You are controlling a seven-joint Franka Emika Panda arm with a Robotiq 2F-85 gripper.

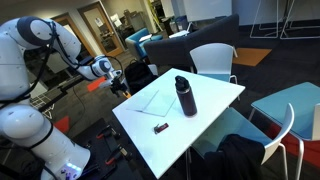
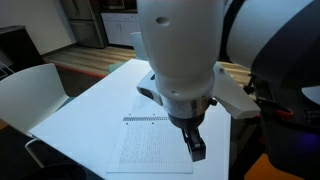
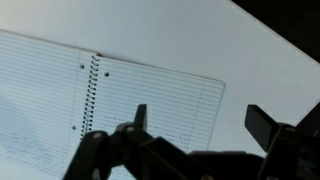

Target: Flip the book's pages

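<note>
The book lies open and flat on the white table, showing white lined pages on either side of a spiral binding. It shows in both exterior views. My gripper is open and empty, hovering above the outer edge of one page, with one finger over the page and the other over bare table. In an exterior view it hangs over the table's edge by the book; in another the arm fills the foreground above the book.
A dark cylindrical bottle stands on the table beside the book. A small dark red-tipped object lies near the table's front edge. White chairs and a blue seat surround the table.
</note>
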